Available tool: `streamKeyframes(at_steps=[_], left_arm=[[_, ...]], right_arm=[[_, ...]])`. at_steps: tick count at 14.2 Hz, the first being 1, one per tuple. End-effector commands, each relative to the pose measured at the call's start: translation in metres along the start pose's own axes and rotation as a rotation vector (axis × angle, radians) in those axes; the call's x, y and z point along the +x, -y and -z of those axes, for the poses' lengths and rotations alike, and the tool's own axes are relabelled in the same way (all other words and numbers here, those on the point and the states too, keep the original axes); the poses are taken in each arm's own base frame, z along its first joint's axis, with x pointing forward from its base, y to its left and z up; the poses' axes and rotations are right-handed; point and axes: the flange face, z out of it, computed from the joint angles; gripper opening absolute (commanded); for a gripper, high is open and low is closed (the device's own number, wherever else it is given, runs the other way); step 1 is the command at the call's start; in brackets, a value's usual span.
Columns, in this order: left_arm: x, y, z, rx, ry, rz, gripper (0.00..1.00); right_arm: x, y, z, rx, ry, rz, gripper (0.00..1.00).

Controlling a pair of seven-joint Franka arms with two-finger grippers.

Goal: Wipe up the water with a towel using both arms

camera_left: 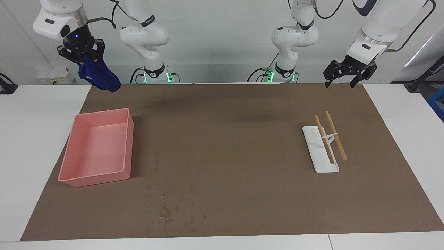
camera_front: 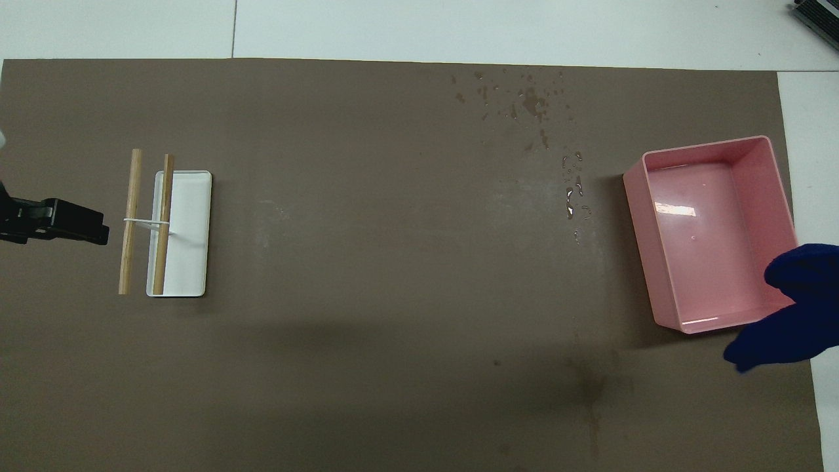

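My right gripper (camera_left: 84, 57) clamps towel (camera_left: 99, 76) high over worktop corner, carrying toward pink bin; left gripper (camera_left: 343, 74) waits, splayed, holding nothing.

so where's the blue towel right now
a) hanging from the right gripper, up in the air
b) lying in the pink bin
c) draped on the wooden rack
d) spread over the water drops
a: the towel hangs bunched from the right gripper, raised off the mat near the pink bin, while the water lies uncovered.
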Motion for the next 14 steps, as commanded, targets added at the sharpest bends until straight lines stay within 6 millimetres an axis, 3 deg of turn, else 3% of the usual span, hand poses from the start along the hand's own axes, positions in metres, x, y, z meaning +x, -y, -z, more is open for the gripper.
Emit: streamKeyframes(at_steps=[1,8,11,14], left_arm=[[-0.008,0.002,0.001,0.004,0.001,0.005,1.0],[-0.008,0.002,0.001,0.004,0.001,0.005,1.0],[-0.008,0.002,0.001,0.004,0.001,0.005,1.0],[-0.008,0.002,0.001,0.004,0.001,0.005,1.0]], right_arm=[[0.004,-0.002,-0.003,0.005,-0.028,0.001,0.0],[0.004,-0.028,-0.014,-0.019,-0.067,0.057,0.0],[0.004,-0.049,-0.029,-0.042,-0.096,0.101,0.0],[0.023,-0.057,-0.055,-0.065,-0.129,0.129,0.0]])
